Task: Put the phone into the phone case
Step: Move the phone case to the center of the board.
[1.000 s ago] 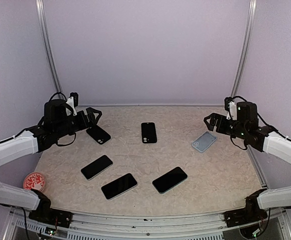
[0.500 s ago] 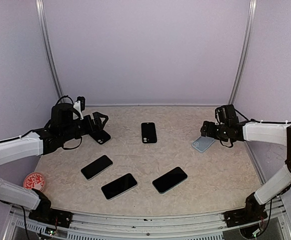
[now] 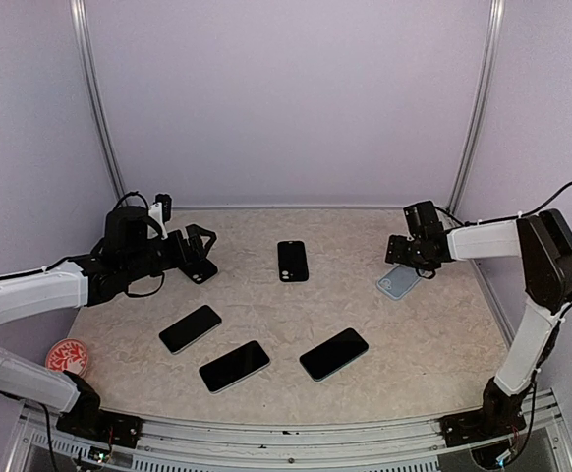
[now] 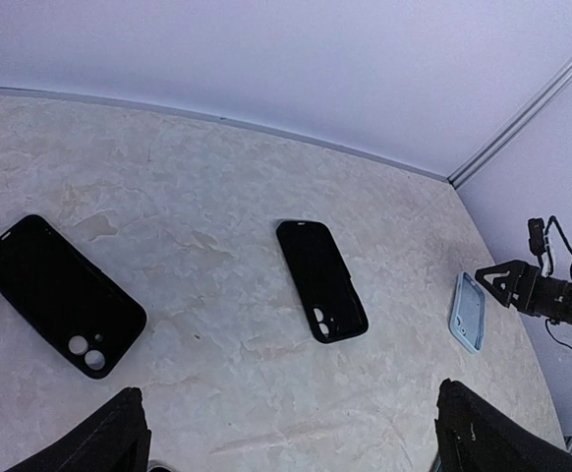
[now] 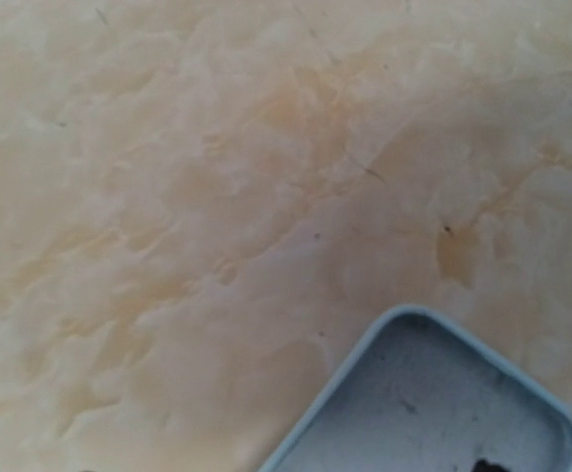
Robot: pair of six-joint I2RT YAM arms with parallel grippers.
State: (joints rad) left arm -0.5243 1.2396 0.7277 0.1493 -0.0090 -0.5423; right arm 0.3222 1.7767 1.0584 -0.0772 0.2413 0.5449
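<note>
Three dark phones lie face up near the front: one at the left [image 3: 190, 328], one in the middle [image 3: 234, 366], one at the right [image 3: 333, 354]. A light blue phone case [image 3: 399, 283] lies hollow side up at the right. My right gripper [image 3: 396, 258] hangs low at its far edge, jaws apart with nothing between them; its wrist view shows only a corner of that case [image 5: 443, 403]. My left gripper [image 3: 200, 252] is open over bare table [image 4: 291, 418], beside a black case [image 4: 62, 295]. A second black case [image 4: 320, 293] lies mid-table.
A round red and white disc [image 3: 67, 356] sits at the near left edge. Purple walls with metal rails close in the back and sides. The right arm [image 3: 483, 238] stretches along the right side of the table.
The right arm has swung inward and down, bringing its gripper from higher up to just above the blue case. The left gripper has crept slightly right over the black case.
</note>
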